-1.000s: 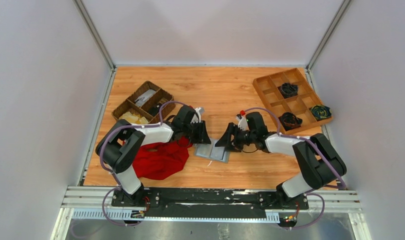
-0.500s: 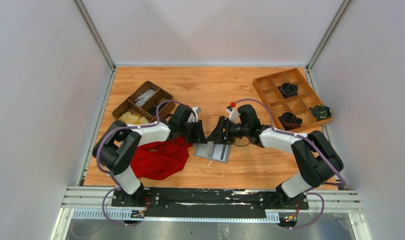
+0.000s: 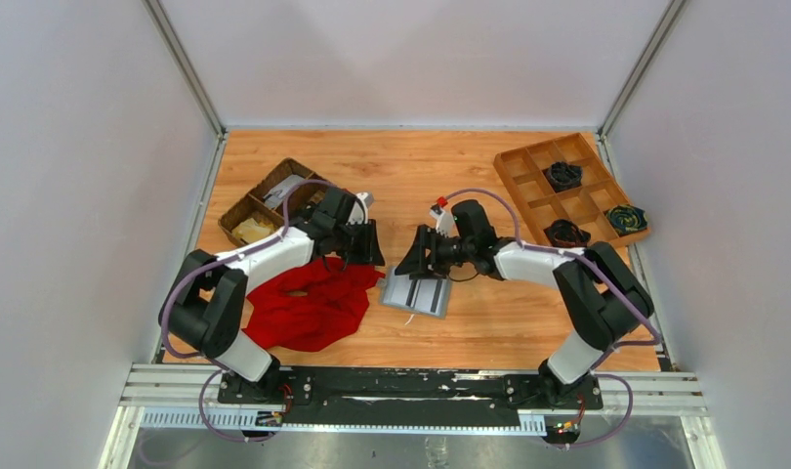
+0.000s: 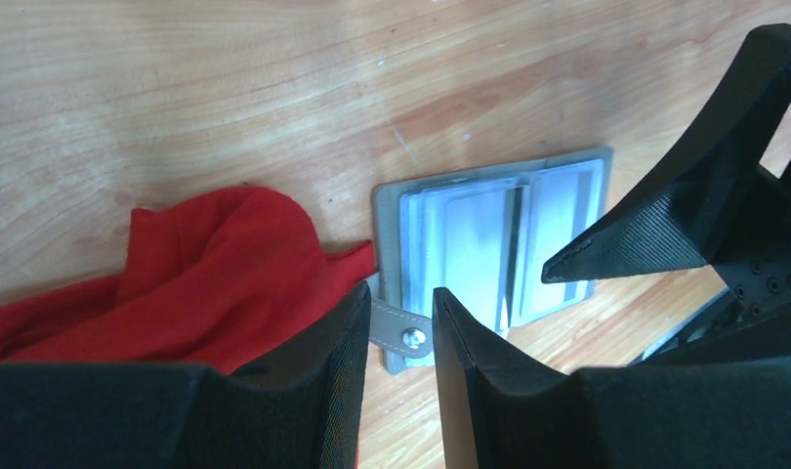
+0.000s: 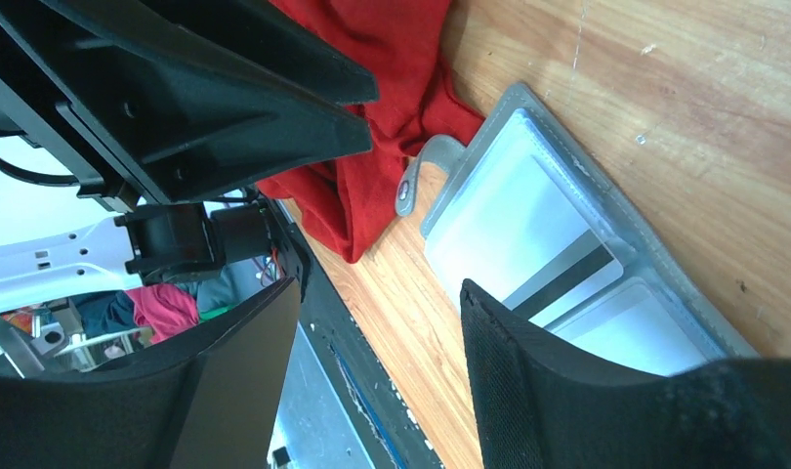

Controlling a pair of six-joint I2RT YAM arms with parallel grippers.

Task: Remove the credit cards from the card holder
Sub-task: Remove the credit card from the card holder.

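Shifted leftward, left claw (image 3: 367, 249) and right claw (image 3: 411, 262) are held open, empty; slick, stiff credit cards (image 5: 514, 230) should be edge-pinched.

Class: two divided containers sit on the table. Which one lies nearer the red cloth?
The dark wicker basket, far left, just beyond the red cloth; the light wooden tray sits far right.

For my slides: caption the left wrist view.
Left gripper, open, looks down on the open grey wallet and its snap tab, red cloth alongside.
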